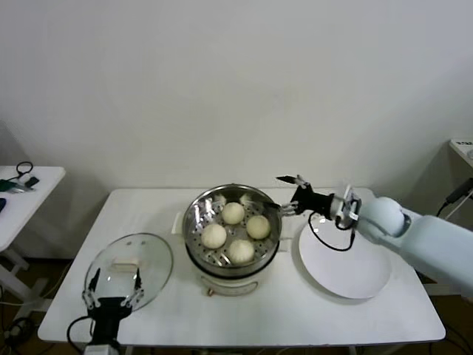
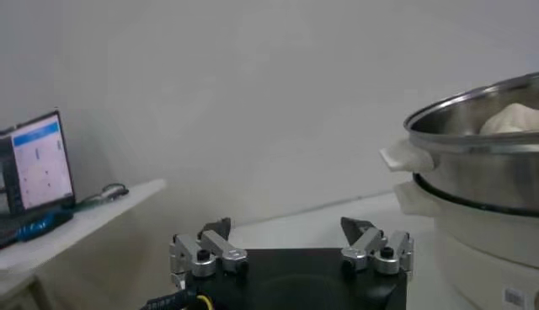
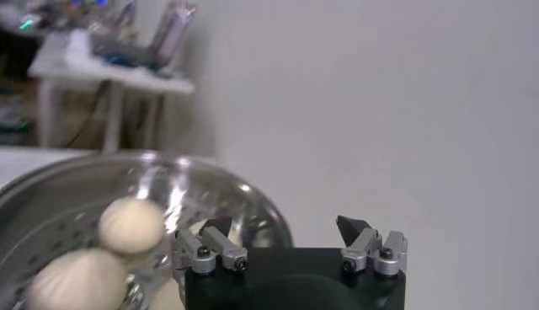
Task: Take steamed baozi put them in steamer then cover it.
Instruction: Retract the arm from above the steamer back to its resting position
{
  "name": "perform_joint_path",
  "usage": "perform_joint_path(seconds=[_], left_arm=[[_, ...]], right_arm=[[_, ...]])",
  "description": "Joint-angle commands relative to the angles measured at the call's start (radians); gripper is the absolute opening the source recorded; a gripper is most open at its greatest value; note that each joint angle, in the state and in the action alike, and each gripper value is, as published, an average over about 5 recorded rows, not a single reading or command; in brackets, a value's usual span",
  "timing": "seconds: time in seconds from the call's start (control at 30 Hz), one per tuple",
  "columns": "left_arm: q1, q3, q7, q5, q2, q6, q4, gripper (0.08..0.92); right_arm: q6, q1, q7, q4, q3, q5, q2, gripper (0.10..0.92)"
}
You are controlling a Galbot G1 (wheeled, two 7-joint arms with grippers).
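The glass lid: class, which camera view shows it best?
The head view. There the whole lid lies flat on the table, left of the steamer, handle visible. Neither wrist view shows the lid at all.

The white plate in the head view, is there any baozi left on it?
No, the white plate is bare, and all four baozi sit inside the steamer.

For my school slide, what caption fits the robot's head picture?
Four buns sit in the steamer; open right gripper beside its rim, lid waiting on the table.
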Motion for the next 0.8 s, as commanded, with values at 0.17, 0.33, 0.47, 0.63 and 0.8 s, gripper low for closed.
perform_joint_path(seconds=[0.17, 0.33, 0.47, 0.63, 0.8], left_arm=[[-0.01, -0.019, 0.031, 0.234, 0.004, 0.02, -0.029, 0.823], [-0.021, -0.031, 0.054, 0.343, 0.016, 0.029, -0.045, 0.823], [-0.023, -0.03, 0.057, 0.377, 0.021, 0.032, -0.047, 0.823], [-0.021, -0.027, 0.048, 0.388, 0.016, 0.018, -0.039, 0.823], [-0.015, -0.038, 0.054, 0.502, 0.022, 0.023, -0.032, 0.823]], right_arm=[[0.014, -0.735, 0.165, 0.074, 0.741, -0.019, 0.019, 0.823], [-0.015, -0.925, 0.159, 0.096, 0.92, -0.057, 0.108, 0.823], [-0.058, -1.033, 0.155, 0.135, 1.029, -0.117, 0.176, 0.823], [-0.084, -1.147, 0.141, 0.177, 1.137, -0.214, 0.289, 0.823], [-0.073, -1.258, 0.122, 0.212, 1.198, -0.281, 0.372, 0.823]])
